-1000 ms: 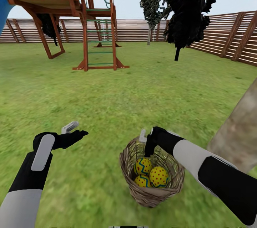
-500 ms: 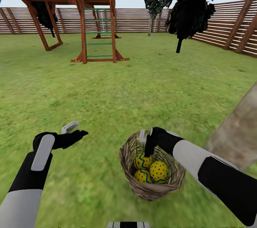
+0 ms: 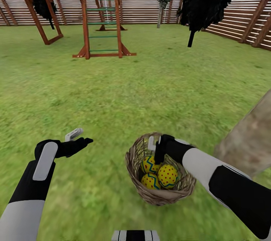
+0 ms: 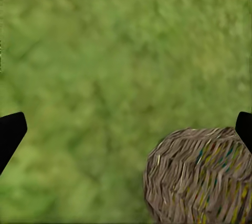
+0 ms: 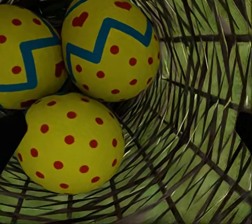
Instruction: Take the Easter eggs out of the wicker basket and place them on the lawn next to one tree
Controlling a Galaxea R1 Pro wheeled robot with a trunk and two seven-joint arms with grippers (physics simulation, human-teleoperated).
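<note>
My left tool (image 3: 77, 139) hangs over the lawn (image 3: 113, 94) with its fingers apart and nothing in it, and from its camera I see the side of the wicker basket (image 4: 202, 177) on the grass. The basket (image 3: 160, 192) sits on the lawn in front of me with all three Easter eggs (image 3: 160, 175) bunched inside, touching each other. My right tool (image 3: 155, 150) dips into the basket just above the eggs (image 5: 107, 45) with its fingers apart and not touching them, and the big tree (image 3: 248, 143) trunk stands near on the right.
</note>
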